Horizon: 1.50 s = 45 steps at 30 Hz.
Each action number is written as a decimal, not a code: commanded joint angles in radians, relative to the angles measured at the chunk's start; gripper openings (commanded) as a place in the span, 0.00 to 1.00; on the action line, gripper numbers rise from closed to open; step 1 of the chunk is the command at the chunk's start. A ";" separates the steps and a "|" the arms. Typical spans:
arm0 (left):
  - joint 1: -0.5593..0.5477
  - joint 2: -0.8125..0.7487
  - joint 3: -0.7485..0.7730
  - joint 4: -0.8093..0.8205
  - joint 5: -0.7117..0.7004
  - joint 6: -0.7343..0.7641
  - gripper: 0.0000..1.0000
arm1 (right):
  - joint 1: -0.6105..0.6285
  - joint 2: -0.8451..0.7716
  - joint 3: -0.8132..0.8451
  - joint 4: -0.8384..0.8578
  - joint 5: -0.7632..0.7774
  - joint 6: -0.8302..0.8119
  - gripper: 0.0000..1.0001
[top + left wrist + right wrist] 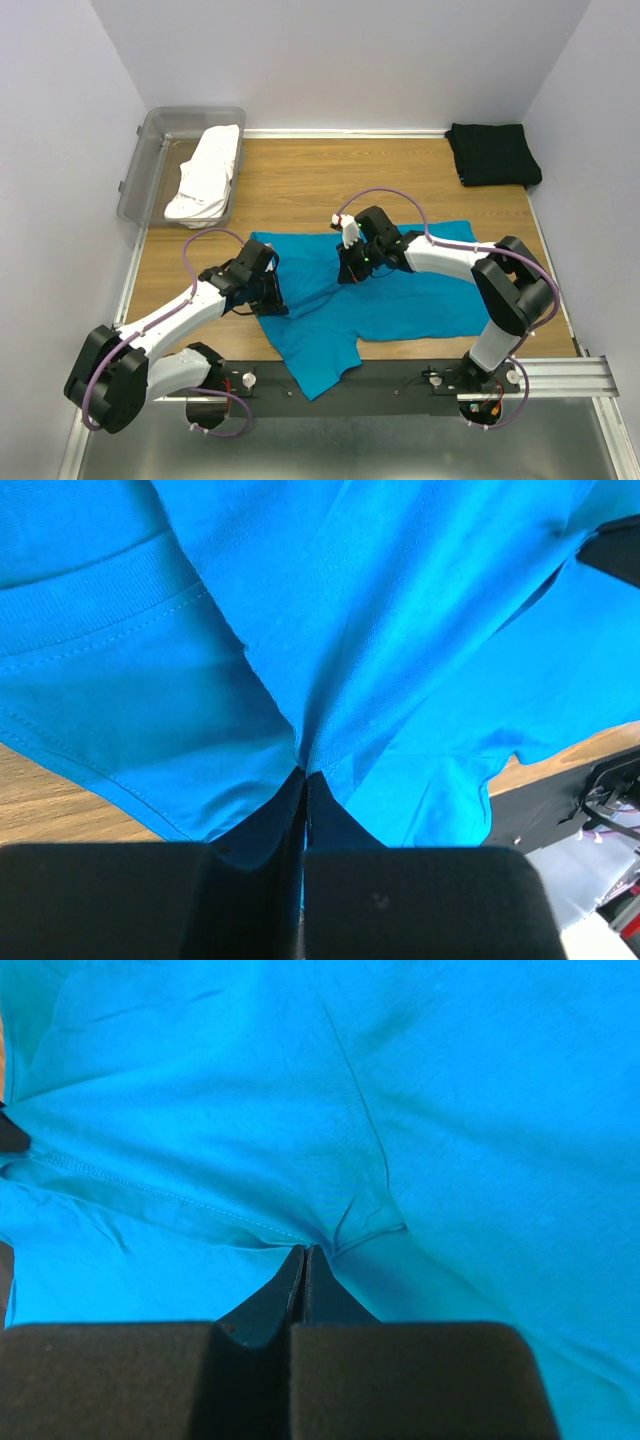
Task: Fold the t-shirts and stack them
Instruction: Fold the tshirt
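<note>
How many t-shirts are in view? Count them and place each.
3. Bright teal-blue cotton t-shirt spread mid-table; black t-shirt folded, far right corner; white t-shirt bunched in clear grey plastic tub, far left. Others may hide beneath.

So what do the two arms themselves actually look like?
The left arm and right arm have white links between bulky black joints, with a thin purple cable looping along each. The left pincer and right pincer are matte black, their fingers tapering to thin tips.

pale plain walls (pixel 340 60) box in three sides of a light wooden tabletop (pixel 300 180). lighting's soft and even, barely any shadows. silver aluminium rail (pixel 575 375) along the near edge, dull grey surface (pixel 380 445) past that.
</note>
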State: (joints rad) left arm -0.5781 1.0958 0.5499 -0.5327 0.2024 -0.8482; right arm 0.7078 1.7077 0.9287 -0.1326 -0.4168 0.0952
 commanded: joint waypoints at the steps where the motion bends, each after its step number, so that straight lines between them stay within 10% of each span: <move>1: -0.005 -0.013 -0.001 -0.018 0.034 0.032 0.08 | 0.005 -0.028 0.053 -0.057 0.016 -0.031 0.05; 21: -0.005 0.012 -0.019 -0.019 0.129 0.123 0.13 | 0.005 -0.126 -0.005 -0.271 0.024 -0.065 0.21; 28: -0.006 -0.020 -0.024 -0.061 0.192 0.163 0.34 | -0.036 -0.140 0.025 -0.272 0.162 -0.011 0.28; 35: 0.001 -0.065 0.162 -0.118 -0.009 0.118 0.68 | -0.243 -0.145 0.061 -0.263 0.409 0.115 0.40; 45: 0.211 0.289 0.324 0.141 -0.135 0.176 0.63 | -0.618 -0.088 0.168 -0.246 0.585 0.304 0.41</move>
State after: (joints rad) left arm -0.4114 1.2339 0.8276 -0.5007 0.1638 -0.7090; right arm 0.1654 1.5940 1.0515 -0.3870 0.0513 0.3084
